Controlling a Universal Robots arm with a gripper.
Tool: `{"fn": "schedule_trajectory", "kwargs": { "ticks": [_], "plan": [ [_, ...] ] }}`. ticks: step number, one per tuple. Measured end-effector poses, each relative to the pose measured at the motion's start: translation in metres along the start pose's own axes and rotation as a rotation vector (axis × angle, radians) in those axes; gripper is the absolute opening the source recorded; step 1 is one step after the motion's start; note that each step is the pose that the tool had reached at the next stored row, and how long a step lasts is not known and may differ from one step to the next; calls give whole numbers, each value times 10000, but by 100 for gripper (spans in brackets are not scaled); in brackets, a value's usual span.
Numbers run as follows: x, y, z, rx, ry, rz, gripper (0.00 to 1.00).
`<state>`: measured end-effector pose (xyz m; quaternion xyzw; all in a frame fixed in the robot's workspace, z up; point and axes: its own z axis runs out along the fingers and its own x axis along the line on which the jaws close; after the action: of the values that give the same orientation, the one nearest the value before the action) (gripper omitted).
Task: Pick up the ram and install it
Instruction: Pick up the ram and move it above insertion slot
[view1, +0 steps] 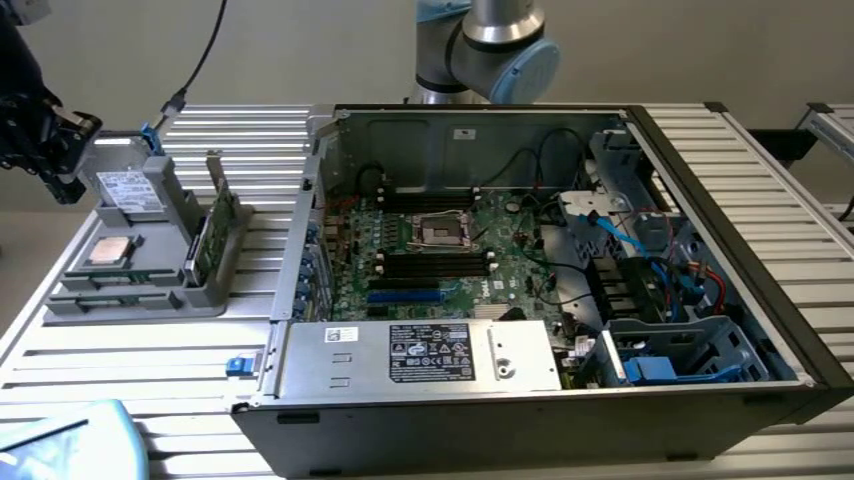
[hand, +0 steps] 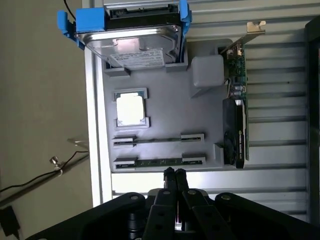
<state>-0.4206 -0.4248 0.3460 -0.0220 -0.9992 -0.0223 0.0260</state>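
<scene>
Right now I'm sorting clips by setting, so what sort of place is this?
Probably a robotics lab bench for computer assembly: an open computer case with its motherboard bared lies on a ribbed metal table, a grey tray holding a hard drive beside it, a robot arm behind.

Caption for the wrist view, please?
Shut gripper by the ram slotted in the grey tray, alongside processor chip and hard drive.
</scene>
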Motion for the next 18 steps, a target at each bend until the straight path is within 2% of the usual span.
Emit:
{"fn": "schedule_trajectory", "kwargs": {
  "ticks": [2, 6, 18],
  "plan": [
    [0, 1, 2, -30, 17, -362, 10],
    [0, 0, 5, -18, 51, -1093, 10],
    [-1, -1, 13, 84, 155, -3270, 10]
  ]
}}
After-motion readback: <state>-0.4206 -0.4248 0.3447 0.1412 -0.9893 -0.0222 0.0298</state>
